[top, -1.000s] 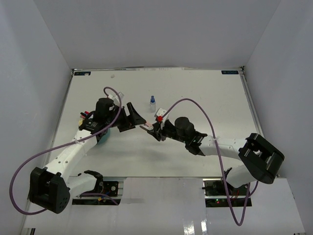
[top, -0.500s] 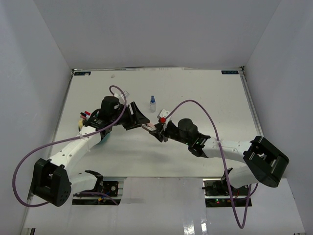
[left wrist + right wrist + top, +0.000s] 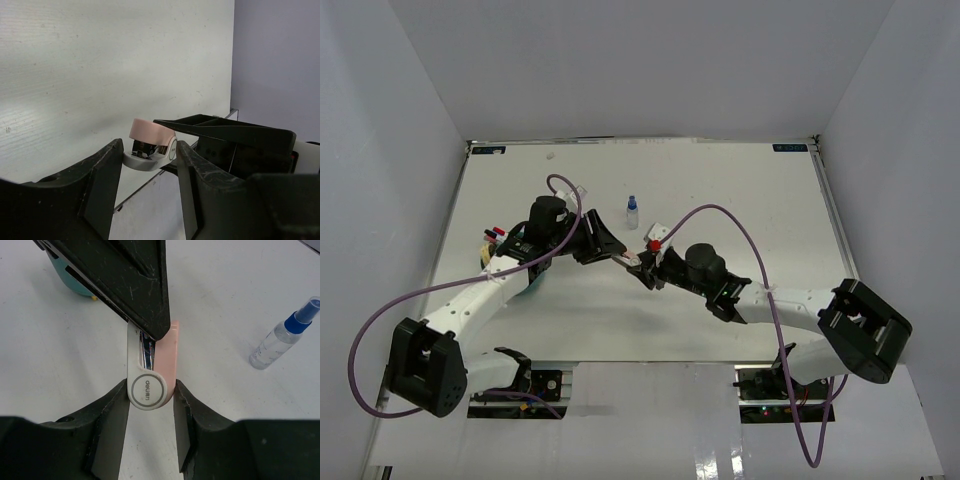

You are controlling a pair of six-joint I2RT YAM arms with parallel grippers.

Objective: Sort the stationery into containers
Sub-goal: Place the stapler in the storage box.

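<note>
While left wrist misses it, right wrist shows the bottle (image 3: 282, 337).

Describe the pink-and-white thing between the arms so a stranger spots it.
On the white table, go to the middle, where both arms meet. The right arm's fingers pinch a small pink-and-white stapler. Unlike the clear blue-capped bottle nearby, it is opaque and round-ended.

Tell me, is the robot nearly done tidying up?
Not yet. Done: can't tell, the cup is mostly hidden. In hand: the right claw grips the pink-white stapler, the left claw around its other end. Left: the bottle stands out on the table.
</note>
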